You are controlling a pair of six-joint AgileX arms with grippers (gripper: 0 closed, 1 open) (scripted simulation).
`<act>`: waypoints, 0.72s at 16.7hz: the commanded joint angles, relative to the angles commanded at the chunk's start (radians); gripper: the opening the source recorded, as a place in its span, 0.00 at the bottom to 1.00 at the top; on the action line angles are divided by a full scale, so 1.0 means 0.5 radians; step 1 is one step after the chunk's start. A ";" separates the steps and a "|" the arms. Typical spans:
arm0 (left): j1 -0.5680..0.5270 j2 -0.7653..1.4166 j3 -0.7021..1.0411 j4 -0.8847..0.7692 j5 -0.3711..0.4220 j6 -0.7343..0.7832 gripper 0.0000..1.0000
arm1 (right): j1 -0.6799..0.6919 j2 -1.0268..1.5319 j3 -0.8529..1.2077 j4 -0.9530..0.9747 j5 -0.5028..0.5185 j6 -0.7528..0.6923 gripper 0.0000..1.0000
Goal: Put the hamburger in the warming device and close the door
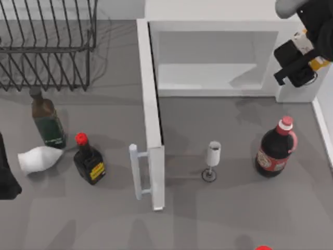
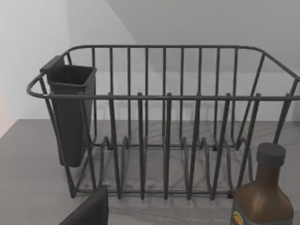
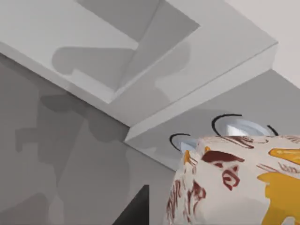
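The right pincer (image 1: 304,54) is up in the air at the right end of the microwave (image 1: 218,10), over its dial panel. It is clamped on the burger (image 1: 307,49), and a bit of the white and yellow wrapper peeks out between the dark fingers. In the right wrist view the burger (image 3: 239,180) sits close to the camera, with the two round dials (image 3: 234,126) just behind it. So the burger is picked up, but it is not inside yet. The hole in the microwave is bare. The door (image 1: 151,120) stands wide open and sticks out over the worktop (image 1: 218,219), with its handle (image 1: 136,172) on the left side. Two jobs are left, I think: put the burger in the hole and let go, then swing the door shut. A wine glass (image 1: 212,159) and a cola bottle (image 1: 276,148) stand in front of the hole, so the door may bump them. The left arm (image 1: 6,177) waits at the left edge, by the rack (image 2: 164,117) and a brown bottle (image 2: 262,197). I cannot tell if the left pincer is apart or together.
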 joint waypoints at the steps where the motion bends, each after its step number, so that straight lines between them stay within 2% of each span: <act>1: 0.000 0.000 0.000 0.000 0.000 0.000 1.00 | 0.020 0.123 0.044 0.192 0.089 0.056 0.00; 7: 0.000 0.000 0.000 0.000 0.000 0.000 1.00 | 0.171 0.968 0.132 1.381 0.462 0.462 0.00; 12: 0.000 0.000 0.000 0.000 0.000 0.000 1.00 | 0.330 1.506 0.137 2.109 0.512 0.871 0.00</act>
